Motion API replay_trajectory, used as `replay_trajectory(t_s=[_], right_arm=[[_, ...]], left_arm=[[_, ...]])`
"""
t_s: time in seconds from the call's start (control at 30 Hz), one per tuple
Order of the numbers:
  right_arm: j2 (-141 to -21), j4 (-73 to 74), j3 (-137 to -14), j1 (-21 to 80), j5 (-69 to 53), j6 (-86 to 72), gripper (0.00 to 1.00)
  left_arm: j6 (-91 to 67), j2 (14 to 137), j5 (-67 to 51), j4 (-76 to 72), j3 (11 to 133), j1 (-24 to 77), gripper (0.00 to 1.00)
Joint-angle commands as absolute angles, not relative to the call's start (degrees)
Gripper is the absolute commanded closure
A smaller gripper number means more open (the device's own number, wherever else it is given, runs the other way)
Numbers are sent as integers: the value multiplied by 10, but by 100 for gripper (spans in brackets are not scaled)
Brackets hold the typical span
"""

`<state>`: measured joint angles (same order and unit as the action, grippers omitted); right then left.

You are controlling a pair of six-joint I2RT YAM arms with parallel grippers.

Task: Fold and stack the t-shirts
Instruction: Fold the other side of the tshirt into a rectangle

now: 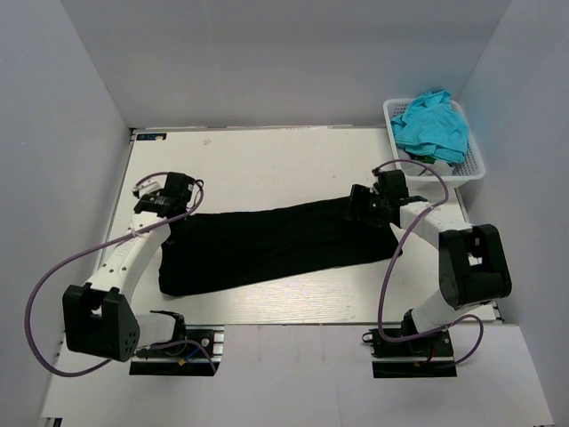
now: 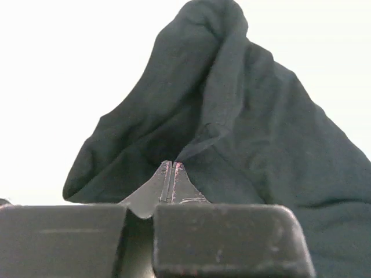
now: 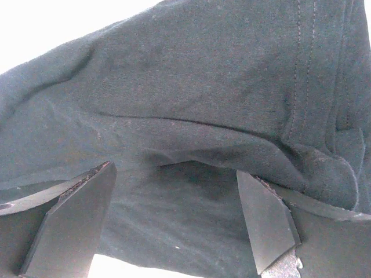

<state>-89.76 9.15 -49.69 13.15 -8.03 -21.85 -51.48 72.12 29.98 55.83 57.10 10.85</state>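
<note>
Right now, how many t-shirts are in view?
2. A black t-shirt lies stretched across the table; a teal t-shirt is bunched in the white basket at far right. More may be hidden beneath it.

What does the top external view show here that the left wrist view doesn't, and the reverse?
Top external only: the white basket holding a teal shirt, and the right gripper at the right end of the black t-shirt. Left wrist only: the left gripper shut, pinching a fold of fabric. Both: the black t-shirt itself.
</note>
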Motion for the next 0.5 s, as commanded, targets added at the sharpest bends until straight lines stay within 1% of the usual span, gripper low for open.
replay_trajectory(t_s=[0.0, 0.1, 0.13, 0.2, 0.27, 0.33, 0.4, 0.47], right_arm=[[-908, 76, -486, 130, -80, -225, 10], [-914, 78, -489, 130, -87, -223, 10], [-916, 78, -488, 129, -86, -223, 10], [-914, 79, -489, 131, -89, -221, 10], [-911, 83, -490, 129, -85, -219, 10], [-909, 89, -496, 131, -77, -216, 10], [-900, 93, -500, 131, -75, -212, 10], [-890, 101, -505, 131, -71, -207, 10]], left_arm=[[-573, 696, 339, 599, 535, 104, 100], [-621, 678, 339, 599, 480, 98, 100], [-634, 678, 339, 592, 472, 91, 94], [-647, 699, 333, 580, 467, 85, 75], [-662, 723, 354, 580, 479, 80, 63], [-693, 769, 380, 617, 497, 72, 59], [-714, 807, 380, 648, 535, 56, 54], [-715, 815, 368, 654, 551, 41, 49]])
